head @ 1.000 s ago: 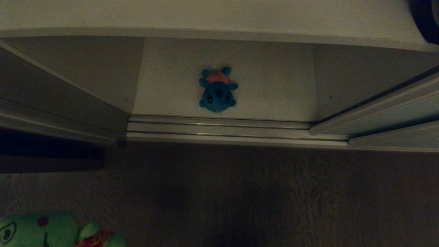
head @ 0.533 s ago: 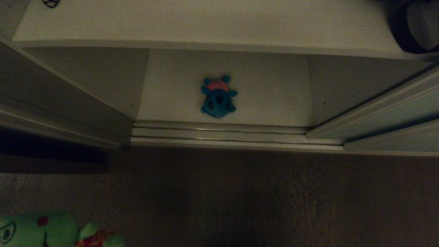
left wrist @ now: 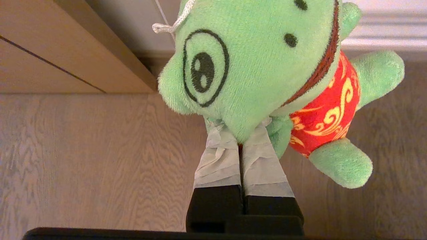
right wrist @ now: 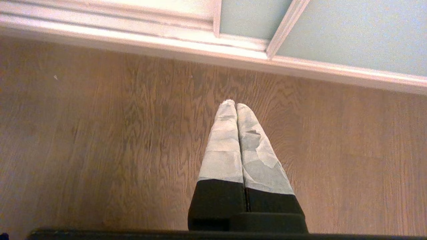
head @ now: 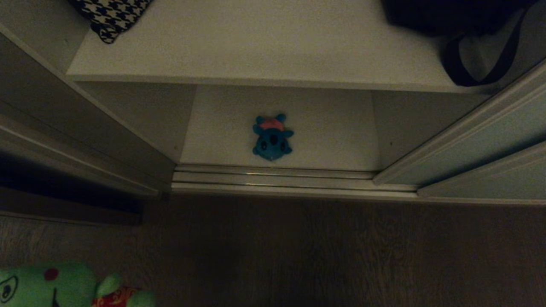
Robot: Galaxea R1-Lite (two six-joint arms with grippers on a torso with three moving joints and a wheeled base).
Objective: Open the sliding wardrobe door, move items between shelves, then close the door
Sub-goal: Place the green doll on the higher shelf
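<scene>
I saw a blue plush toy (head: 272, 137) with a pink top and dark eyes on the white lower shelf (head: 332, 128). The green plush toy (left wrist: 253, 63) wore red cloth with yellow swirls and had black-ringed eyes. On the white upper shelf (head: 264, 47) lay a black-and-white houndstooth cushion (head: 111, 15) and a black strapped bag (head: 460, 25). The sliding door (right wrist: 350, 33) was pale grey-green, and the floor (right wrist: 100, 133) was brown woodgrain.
</scene>
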